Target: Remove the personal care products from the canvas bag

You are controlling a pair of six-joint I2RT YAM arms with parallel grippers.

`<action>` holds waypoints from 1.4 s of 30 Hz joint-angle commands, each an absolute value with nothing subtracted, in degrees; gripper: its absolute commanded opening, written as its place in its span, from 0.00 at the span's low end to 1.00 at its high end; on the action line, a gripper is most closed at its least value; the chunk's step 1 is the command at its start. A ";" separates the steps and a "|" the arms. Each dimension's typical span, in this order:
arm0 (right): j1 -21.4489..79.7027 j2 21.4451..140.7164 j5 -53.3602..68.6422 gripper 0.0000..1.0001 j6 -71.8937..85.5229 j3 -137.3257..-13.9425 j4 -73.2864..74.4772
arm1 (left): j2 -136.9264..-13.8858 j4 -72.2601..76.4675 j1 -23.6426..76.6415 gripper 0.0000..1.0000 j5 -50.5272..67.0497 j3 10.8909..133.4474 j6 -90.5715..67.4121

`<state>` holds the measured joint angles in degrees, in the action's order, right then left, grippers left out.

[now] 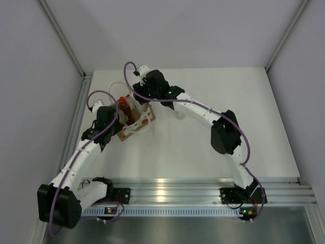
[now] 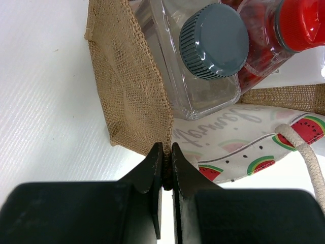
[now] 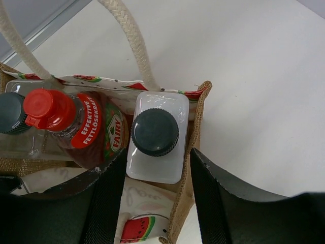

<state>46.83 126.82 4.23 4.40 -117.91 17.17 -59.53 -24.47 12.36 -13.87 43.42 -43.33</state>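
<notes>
The canvas bag [image 1: 138, 127] stands at the table's back left, tan burlap [image 2: 127, 81] with a watermelon-print lining and white rope handles [image 3: 133, 43]. Inside it stand the red bottle [image 3: 71, 122], the white bottle with a dark cap [image 3: 155, 133] and the clear pale bottle with a grey cap [image 2: 213, 40]. The white tube stands on the table right of the bag, mostly hidden behind my right arm. My left gripper [image 2: 166, 152] is shut on the bag's burlap edge. My right gripper [image 3: 157, 198] is open above the bag. Its fingers [image 3: 208, 198] straddle the white bottle and the bag's end wall.
The white table [image 1: 228, 101] stretches to the right of the bag. An aluminium rail [image 1: 203, 188] runs along the near edge by the arm bases. A frame post [image 1: 76, 117] and a grey wall stand just left of the bag.
</notes>
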 commanded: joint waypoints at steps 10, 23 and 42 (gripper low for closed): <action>49.48 128.67 2.64 0.53 2.02 -122.34 18.46 | -60.91 -24.35 12.48 0.00 -10.46 45.00 -43.07; 50.36 131.48 -1.39 0.58 1.50 -124.10 18.46 | -60.73 -24.43 12.48 0.00 -10.55 44.91 -42.80; 50.36 137.18 -3.87 0.61 0.53 -127.17 18.19 | -60.91 -24.26 12.48 0.00 -10.20 45.00 -43.15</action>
<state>49.47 133.97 -2.04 1.43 -123.96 17.54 -60.29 -24.23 12.36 -13.28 43.72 -43.09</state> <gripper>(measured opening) 0.614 0.101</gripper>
